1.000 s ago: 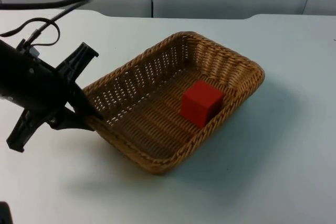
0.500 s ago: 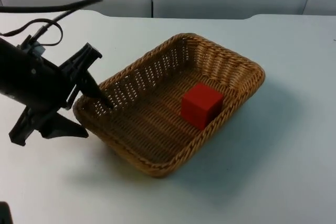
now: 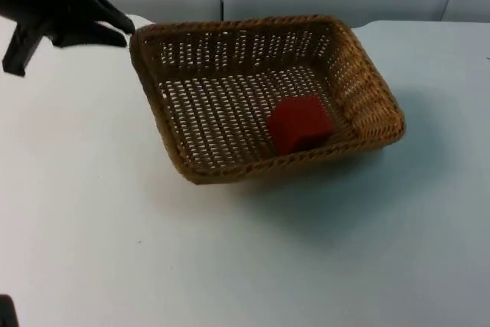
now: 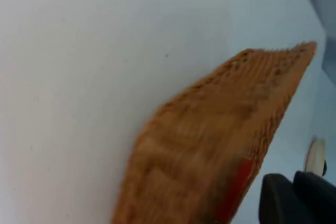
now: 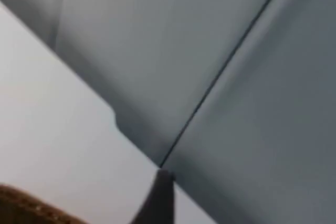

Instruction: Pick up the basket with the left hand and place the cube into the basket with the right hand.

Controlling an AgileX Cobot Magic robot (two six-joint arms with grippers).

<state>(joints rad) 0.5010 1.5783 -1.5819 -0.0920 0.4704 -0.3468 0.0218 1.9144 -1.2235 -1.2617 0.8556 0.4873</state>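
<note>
The left gripper (image 3: 122, 30) sits at the wicker basket's (image 3: 230, 97) far-left corner in the top view, its black fingers reaching to the rim there. Contact looks likely, but the fingertips blur into the dark arm, so I cannot tell whether they are clamped on the rim or merely against it. Most of that arm is cut off by the picture's upper left edge.

The basket appears tilted: the rim near the gripper looks raised, and the far wall is seen almost face-on, while the near-right corner dips toward the white table (image 3: 321, 266). A soft shadow lies under its near and right sides. The red cube (image 3: 300, 122) is inside the basket, low against the near-right wall; the rim hides its bottom edge.

The left wrist view shows the basket's (image 4: 210, 145) woven inside, smeared by motion, with part of the red (image 4: 235, 190) cube in view. A black fingertip (image 4: 294, 200) stands just beside the basket.

The right wrist view looks at the grey partition wall (image 5: 210, 51) and the table's far edge, with a sliver of basket rim (image 5: 26, 203) and one dark fingertip (image 5: 160, 200). The right gripper's opening cannot be judged from this.
</note>
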